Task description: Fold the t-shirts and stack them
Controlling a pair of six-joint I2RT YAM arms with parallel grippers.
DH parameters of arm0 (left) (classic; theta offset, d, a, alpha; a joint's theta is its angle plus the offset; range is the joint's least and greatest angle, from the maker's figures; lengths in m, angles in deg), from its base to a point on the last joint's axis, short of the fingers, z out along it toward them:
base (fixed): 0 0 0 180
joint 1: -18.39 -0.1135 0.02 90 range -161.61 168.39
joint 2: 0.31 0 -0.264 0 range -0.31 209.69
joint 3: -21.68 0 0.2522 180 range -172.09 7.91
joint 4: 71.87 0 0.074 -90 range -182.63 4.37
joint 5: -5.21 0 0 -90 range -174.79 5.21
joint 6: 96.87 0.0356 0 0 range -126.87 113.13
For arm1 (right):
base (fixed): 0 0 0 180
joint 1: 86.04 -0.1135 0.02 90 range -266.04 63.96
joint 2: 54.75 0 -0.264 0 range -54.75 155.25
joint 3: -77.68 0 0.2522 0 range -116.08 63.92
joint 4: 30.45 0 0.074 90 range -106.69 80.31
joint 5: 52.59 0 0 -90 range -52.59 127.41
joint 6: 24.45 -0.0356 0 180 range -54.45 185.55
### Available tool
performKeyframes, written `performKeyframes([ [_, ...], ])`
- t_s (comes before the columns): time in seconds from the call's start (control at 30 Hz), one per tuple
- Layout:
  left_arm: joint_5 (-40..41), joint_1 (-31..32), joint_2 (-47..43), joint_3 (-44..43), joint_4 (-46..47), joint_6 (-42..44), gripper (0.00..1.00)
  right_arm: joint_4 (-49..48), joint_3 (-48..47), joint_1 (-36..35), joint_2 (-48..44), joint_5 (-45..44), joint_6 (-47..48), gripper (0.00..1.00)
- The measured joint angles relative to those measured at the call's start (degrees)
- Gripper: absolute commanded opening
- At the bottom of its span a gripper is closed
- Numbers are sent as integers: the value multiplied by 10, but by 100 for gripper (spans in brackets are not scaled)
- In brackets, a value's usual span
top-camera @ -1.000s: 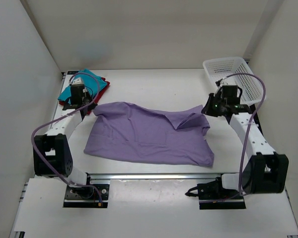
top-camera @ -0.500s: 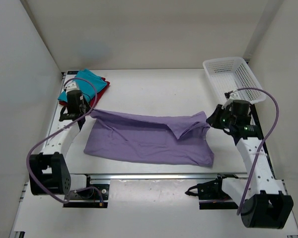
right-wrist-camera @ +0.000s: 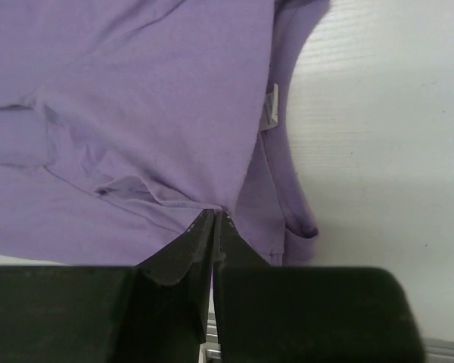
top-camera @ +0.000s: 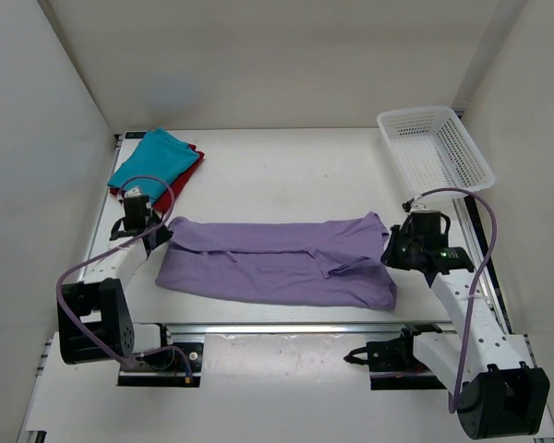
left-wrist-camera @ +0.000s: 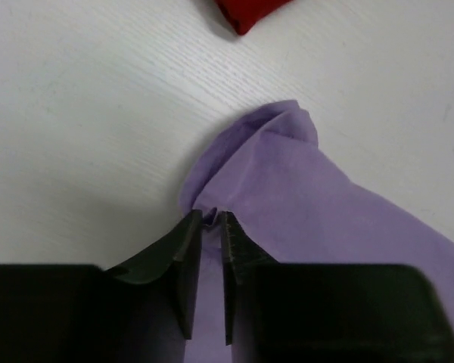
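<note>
Lying flat, lavender shirt stretches lengthwise from left to right.

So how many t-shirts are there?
3. The lavender t-shirt lies spread across the middle of the table. The teal t-shirt sits folded at the far left, on top of the red t-shirt, which only peeks out. Others might hide underneath.

We pulled the far edge of the lavender shirt nearer, folding it narrower, and our left gripper parted slightly.

Left gripper ajar, right gripper closed
</note>
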Motion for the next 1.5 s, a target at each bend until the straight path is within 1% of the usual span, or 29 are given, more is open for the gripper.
performKeyframes([
  [0.03,-9,-5,-2,6,3,-5,40,3,0,-7,2,-8,-1,0],
  [0.07,-19,-12,-5,13,5,-10,44,6,0,-10,2,-14,-2,1],
  [0.1,-27,-21,-9,21,8,-16,50,10,0,-10,3,-19,-2,6],
  [0.13,-32,-32,-15,31,9,-23,49,13,0,-9,2,-25,-3,12],
  [0.17,-36,-41,-24,39,9,-31,47,16,0,-5,1,-30,-3,14],
  [0.2,-37,-47,-33,44,8,-38,39,18,0,0,-2,-32,-2,21],
  [0.23,-37,-54,-57,50,9,-46,39,23,-1,11,-10,-42,2,21],
  [0.3,-30,-43,-88,53,17,-55,35,40,-17,9,-19,-63,7,22],
  [0.33,-28,-34,-107,56,22,-58,35,46,-31,0,-24,-71,8,20],
  [0.37,-27,-21,-126,58,28,-59,35,47,-46,-15,-29,-77,9,14],
  [0.4,-27,-7,-144,59,33,-60,35,44,-58,-33,-31,-81,9,11],
  [0.43,-27,7,-158,59,39,-60,34,38,-69,-58,-31,-86,7,2],
  [0.47,-29,25,-169,59,48,-61,34,29,-74,-87,-24,-87,4,0],
  [0.53,-30,70,-178,59,62,-63,34,5,-71,-156,-10,-91,-8,0],
  [0.57,-33,98,-178,58,67,-63,34,-10,-67,-198,7,-91,-15,0],
  [0.63,-27,177,-171,58,73,-65,34,-46,-53,-284,50,-97,-27,0],
  [0.67,-28,222,-165,59,78,-65,33,-61,-48,-319,81,-94,-32,2],
  [0.73,-29,303,-150,60,94,-67,33,-88,-38,-369,150,-92,-40,10],
  [0.77,-33,330,-143,63,105,-69,33,-97,-33,-383,174,-93,-42,15],
  [0.8,-37,351,-137,68,118,-71,32,-106,-28,-393,191,-94,-43,18],
  [0.83,-42,364,-131,76,130,-75,32,-113,-25,-399,202,-95,-43,23],
  [0.9,-47,377,-121,96,151,-81,33,-134,-19,-403,214,-95,-41,25],
  [1.13,-56,384,-110,156,191,-93,34,-191,-17,-371,263,-92,-34,24],
  [1.23,-62,379,-110,165,203,-97,33,-198,-17,-356,282,-90,-33,24],
  [1.33,-67,376,-110,165,216,-100,34,-201,-17,-349,294,-92,-29,24],
  [1.5,-72,376,-110,166,227,-103,34,-201,-17,-347,296,-89,-23,25],
])
